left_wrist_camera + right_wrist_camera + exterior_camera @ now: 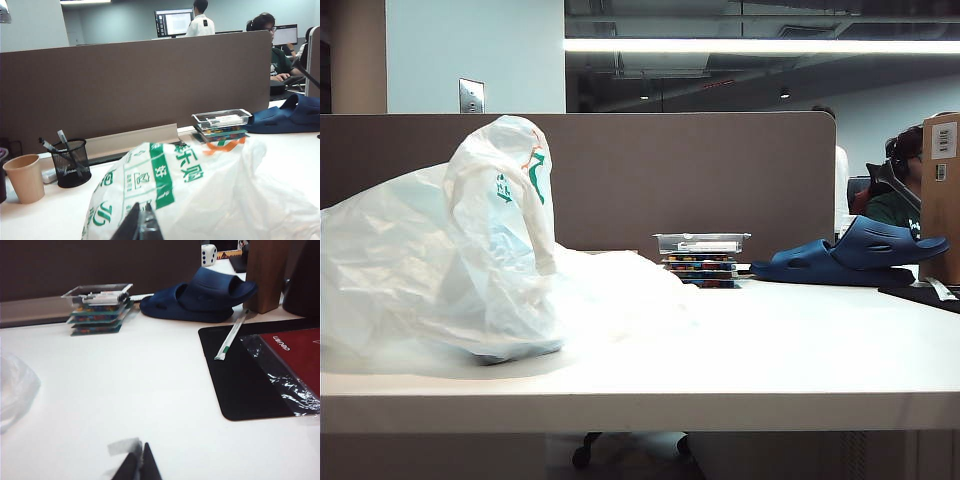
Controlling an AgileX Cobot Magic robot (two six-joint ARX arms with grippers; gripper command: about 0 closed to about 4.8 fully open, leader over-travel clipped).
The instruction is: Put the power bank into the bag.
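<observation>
The bag (470,250) is a crumpled translucent white plastic carrier with green and orange print. It stands heaped on the left half of the table in the exterior view. Its printed side (165,180) fills the space just beyond my left gripper (142,203), which is shut with nothing between its fingers. My right gripper (142,443) is shut too and is held well above bare white tabletop, with an edge of the bag (15,390) off to one side. The power bank is hidden in every view. Neither arm shows in the exterior view.
Dark blue clogs (850,258) and a stack of flat boxes under a clear tray (702,258) sit by the brown partition (720,180). A black mat (240,375) carries a wrapped red box (295,355) and a straw (231,335). A paper cup (25,177) and a mesh pen holder (70,162) stand beside the bag.
</observation>
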